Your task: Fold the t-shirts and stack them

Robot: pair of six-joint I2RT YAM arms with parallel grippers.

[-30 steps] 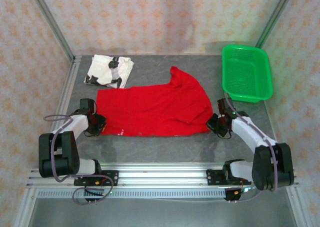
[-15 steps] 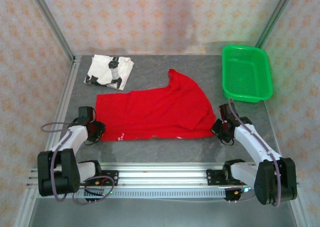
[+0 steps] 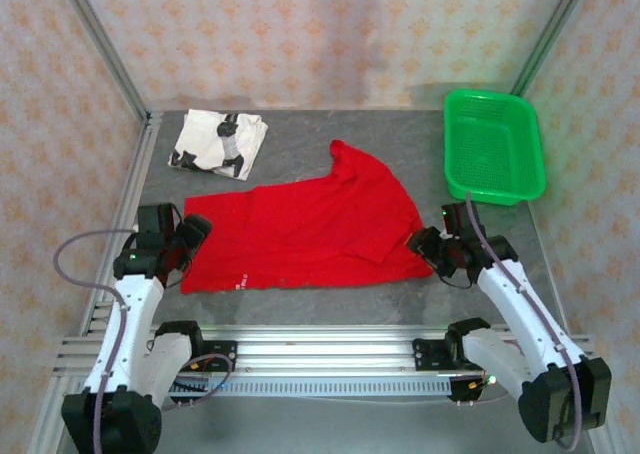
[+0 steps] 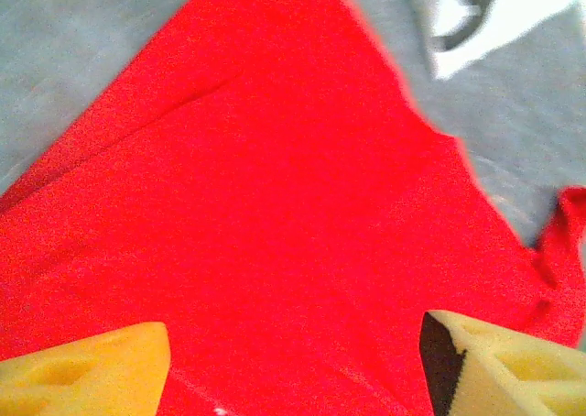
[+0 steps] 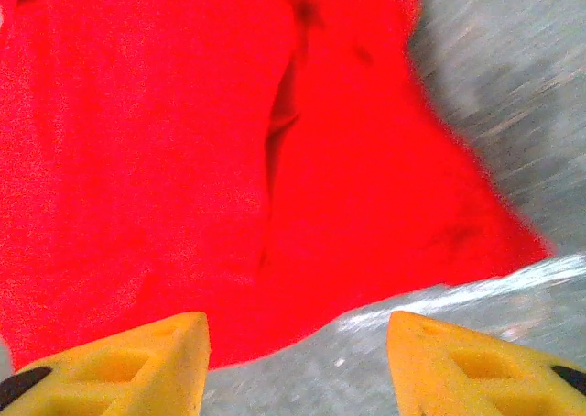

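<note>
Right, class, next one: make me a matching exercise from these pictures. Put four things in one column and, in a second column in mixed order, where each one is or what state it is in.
Things
1. red t-shirt
2. white t-shirt
3. green basket
4. left gripper

Places or states
a. folded, at the far left corner of the table
b. at the far right corner of the table
c. spread out in the middle of the table
d. open, over the left end of the red cloth

Pairs: 1-c, 2-a, 3-b, 4-d
</note>
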